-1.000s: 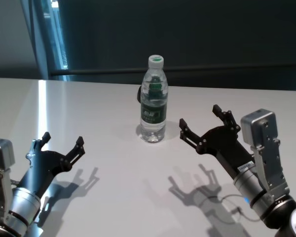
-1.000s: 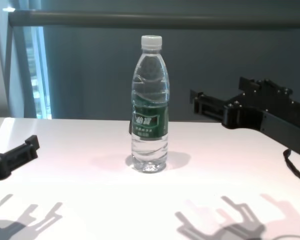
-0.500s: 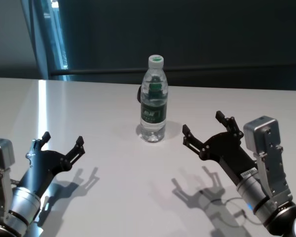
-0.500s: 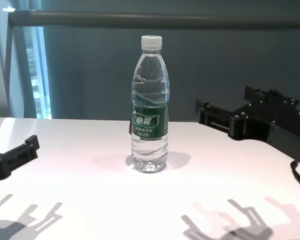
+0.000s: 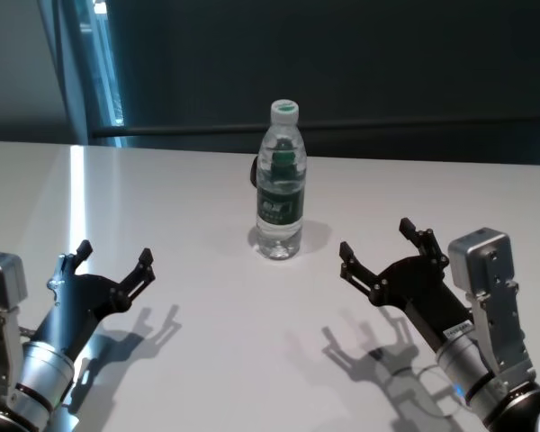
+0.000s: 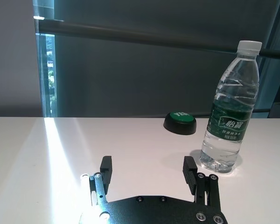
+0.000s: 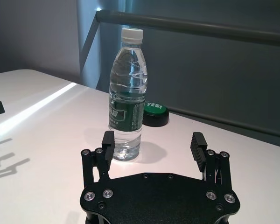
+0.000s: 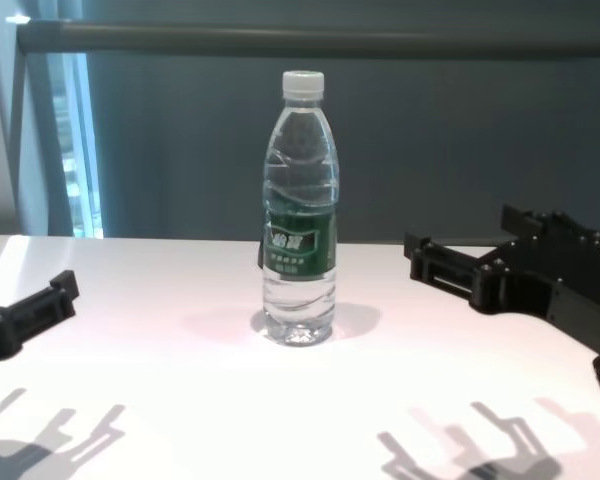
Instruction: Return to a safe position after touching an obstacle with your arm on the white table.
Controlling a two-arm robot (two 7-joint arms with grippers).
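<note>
The water bottle (image 5: 279, 184) is standing upright on the white bench (image 5: 198, 360), nearer the far edge than the near one and roughly midway between the side edges. Its white screw cap (image 8: 303, 84) is sitting on top and a dark green label band (image 8: 301, 240) is wrapping its middle. Nothing is touching it.

The right gripper (image 5: 382, 247) is hovering above the bench on the bottle's right side, closer to the near edge, and clear of the bottle. Its fingers (image 7: 198, 144) are standing wide apart and are holding nothing; in the right wrist view the bottle is showing between the two but farther off, beyond their tips. The gripper's shadow (image 5: 378, 353) is falling on the bench beneath it.

The left gripper (image 5: 114, 256) is hanging over the bench towards the near left corner, well apart from the bottle. Its fingers (image 6: 190, 171) are also spread wide and empty, pointing roughly towards the far edge.

A low dark puck with a green top (image 6: 179, 122) is lying on the bench just behind the bottle, towards the far edge. A dark rail (image 8: 320, 38) is running across the background beyond the far edge.
</note>
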